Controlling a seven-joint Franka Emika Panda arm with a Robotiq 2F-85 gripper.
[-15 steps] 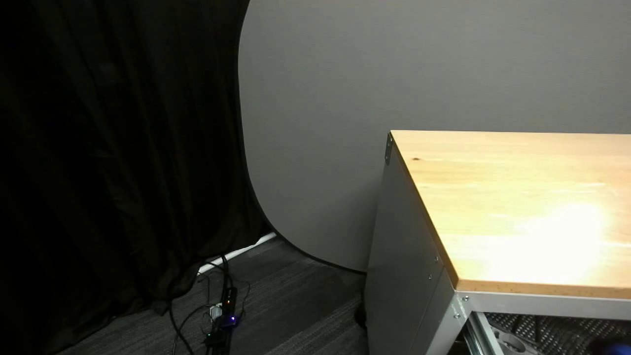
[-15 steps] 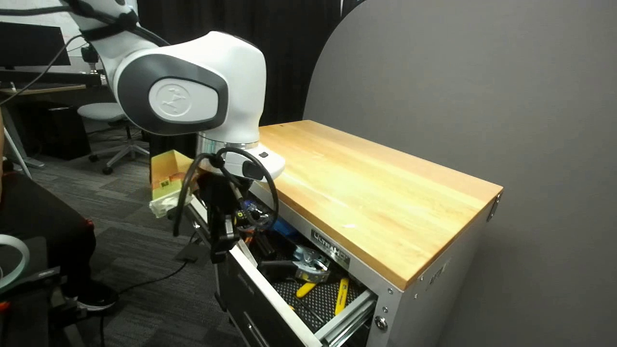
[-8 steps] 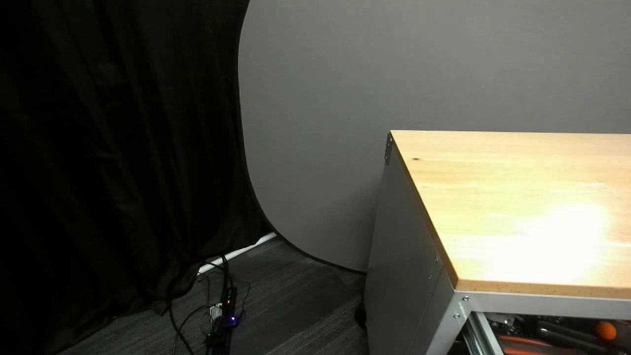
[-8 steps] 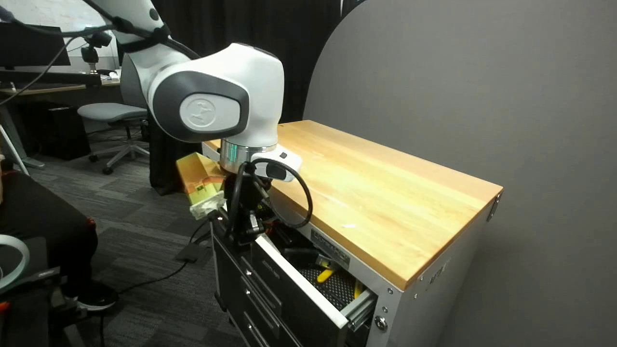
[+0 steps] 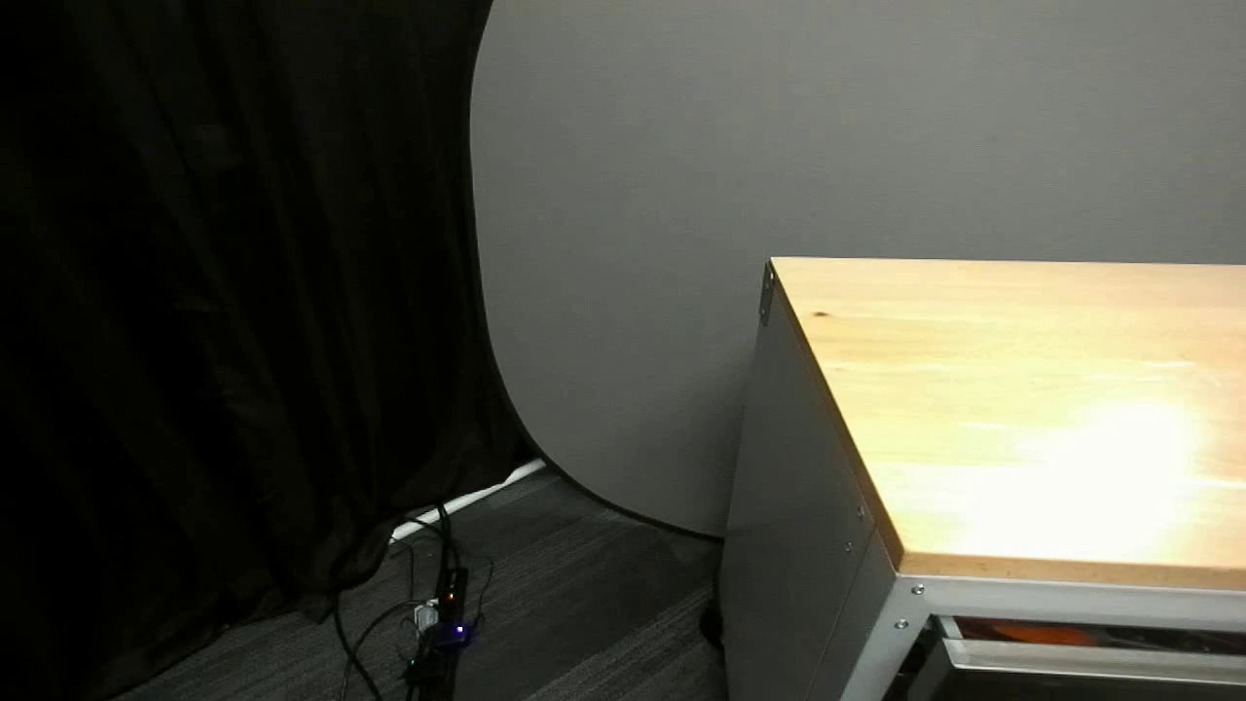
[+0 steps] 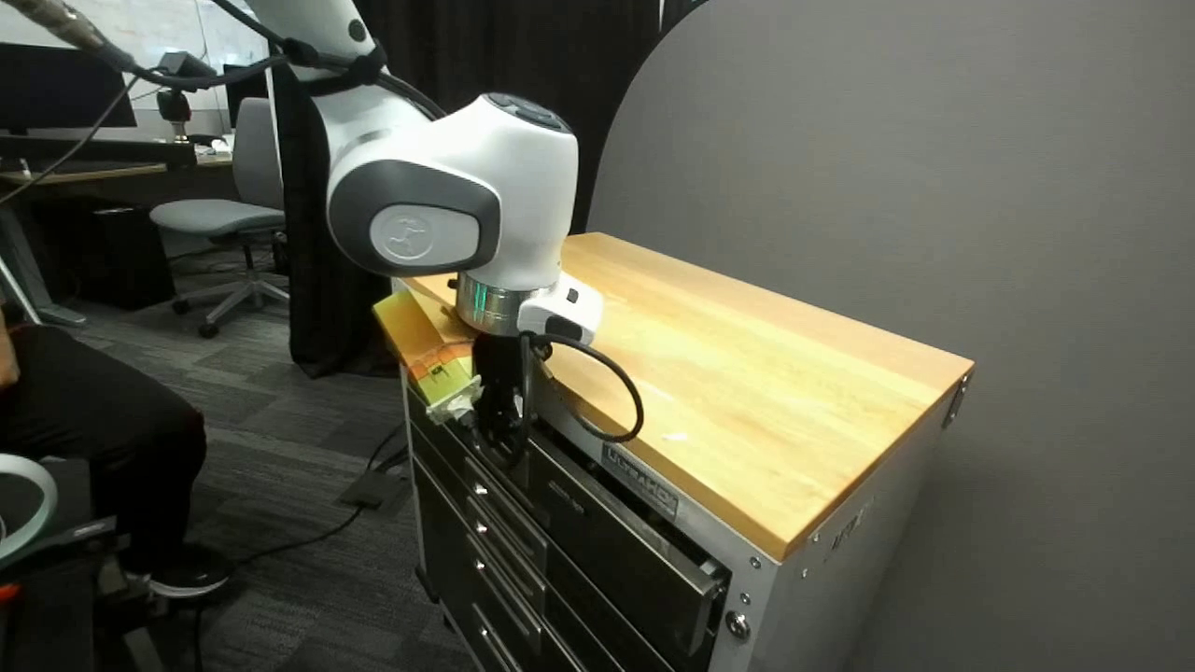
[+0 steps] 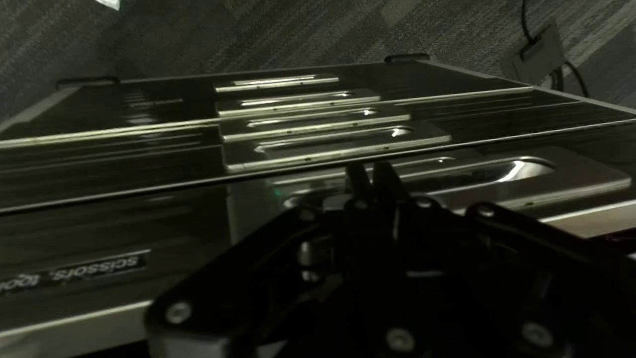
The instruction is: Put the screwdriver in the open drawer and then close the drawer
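Drawer [image 6: 624, 549] | long axis along front edge of tabletop [image 6: 738, 401] | faces outward, ajar | claw [image 7: 370, 172] pressed together

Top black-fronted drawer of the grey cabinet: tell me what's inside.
In an exterior view, the black-fronted drawer shows a blurred orange-red item and dark, indistinct clutter. Its front and the light wooden tabletop hide the rest; no screwdriver is identifiable.

- desk [image 6: 747, 401]: smooth wood, glossy with glare near its front edge
- drawer [image 6: 611, 527], under the desk's front edge: smooth, glossy, metal-looking front
- handles [image 7: 343, 148]: polished metal
- arm [image 6: 532, 196], by the desk's front edge: smooth, softly shiny, plastic-looking shell
- gripper [image 7: 371, 176]: dull, with shiny metal screws [image 7: 178, 312]
- screen [image 6: 840, 187], past the desk's back edge: smooth, matt
- curtain [image 5: 243, 292]: matt cloth
- carpet [image 7: 298, 30]: rough, matt
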